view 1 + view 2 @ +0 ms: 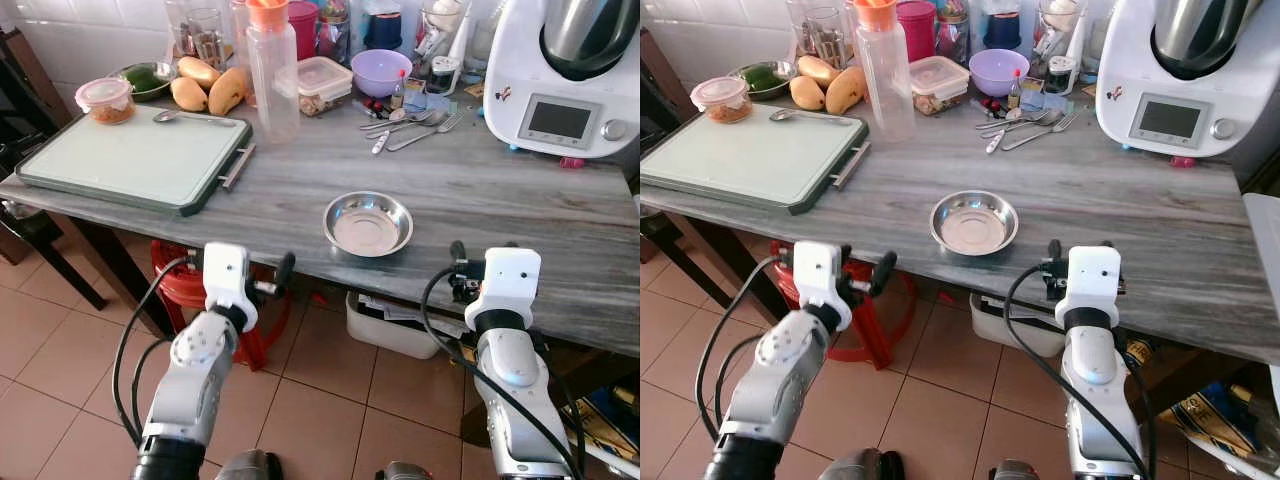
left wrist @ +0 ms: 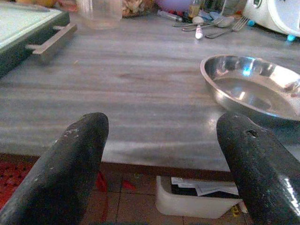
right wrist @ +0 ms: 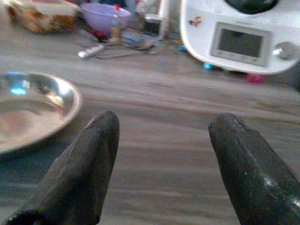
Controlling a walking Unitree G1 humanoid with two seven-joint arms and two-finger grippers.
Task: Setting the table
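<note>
Steel bowl near front edge of bench, empty. Left gripper and right gripper level with that edge, fingers spread, holding nothing. Bowl rim cut off in both wrist views.

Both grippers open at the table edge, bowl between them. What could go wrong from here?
1. The steel bowl sits near the table's front edge; a nudge from the left gripper or right gripper might push it off.
2. The cutlery lies far back among a purple bowl and small bottle; reaching there could knock things over.
3. The tall bottle stands by the tray and may tip if the left arm swings past.
</note>
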